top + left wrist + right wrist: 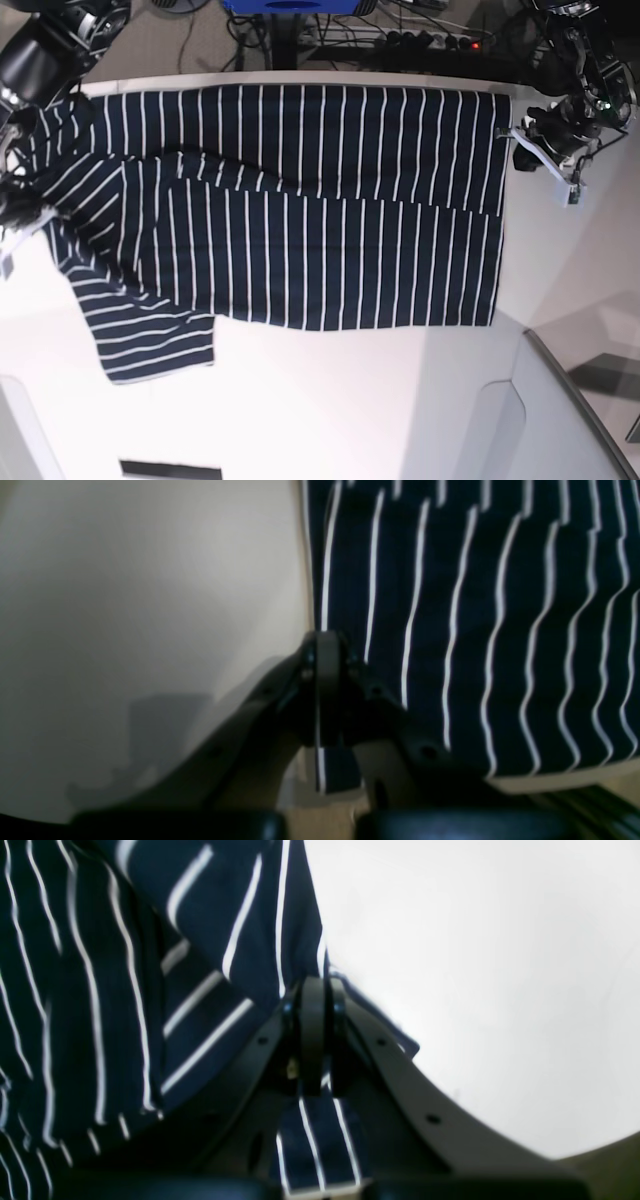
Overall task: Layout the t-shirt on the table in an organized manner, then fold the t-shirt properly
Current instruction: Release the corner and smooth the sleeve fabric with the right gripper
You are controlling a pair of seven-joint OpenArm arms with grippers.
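- The t-shirt (pixel 300 200), dark navy with thin white stripes, lies spread across the white bench (pixel 330 400), running side to side in the base view
- Its far half is folded over along a line that runs the length of the shirt, so a doubled layer sits toward the back edge of the bench
- One sleeve sticks out at the near left of the base view, lying flat on the bench surface
- The hem end of the shirt reaches toward the right of the base view, and the shoulder end lies at the left
- The left gripper (pixel 327 650) is clenched on the edge of the t-shirt (pixel 475 630); in the left wrist view a strip of striped cloth passes between the closed jaws and shows again below them
- In the base view this left gripper (pixel 512 135) sits at the far right corner of the shirt, by the hem
- The bench (pixel 150 605) fills the left part of the left wrist view, bare and pale beside the cloth
- The right gripper (pixel 317 1005) is also clenched on the t-shirt (pixel 100 990); striped fabric is pinched between the jaws and hangs out beneath them
- In the right wrist view the cloth bunches into diagonal folds just beside the gripper, and the bench (pixel 475 965) shows white to the right
- In the base view the right arm is at the left edge, by the shoulder end of the shirt; its jaws are hard to make out there
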